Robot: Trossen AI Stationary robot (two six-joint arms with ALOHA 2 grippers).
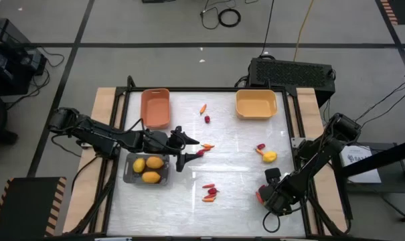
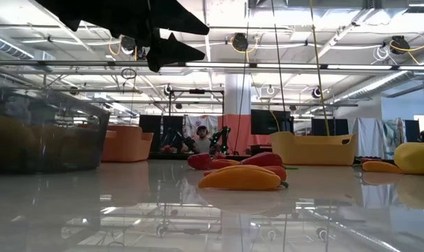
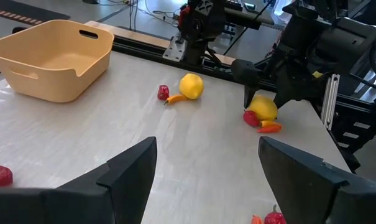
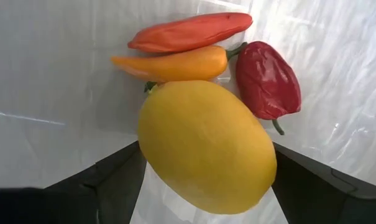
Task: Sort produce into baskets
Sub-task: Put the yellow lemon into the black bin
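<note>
Three yellow fruits (image 1: pixel 148 169) already lie in my grey tray (image 1: pixel 129 175), just beside which my left gripper (image 1: pixel 187 149) hovers empty, fingers apart, while my right gripper (image 1: pixel 261 195), well away, clamps another fruit (image 4: pixel 206 145) for sorting.

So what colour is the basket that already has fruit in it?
Grey basket, holding three yellow-orange fruits; the high view shows it best.
</note>
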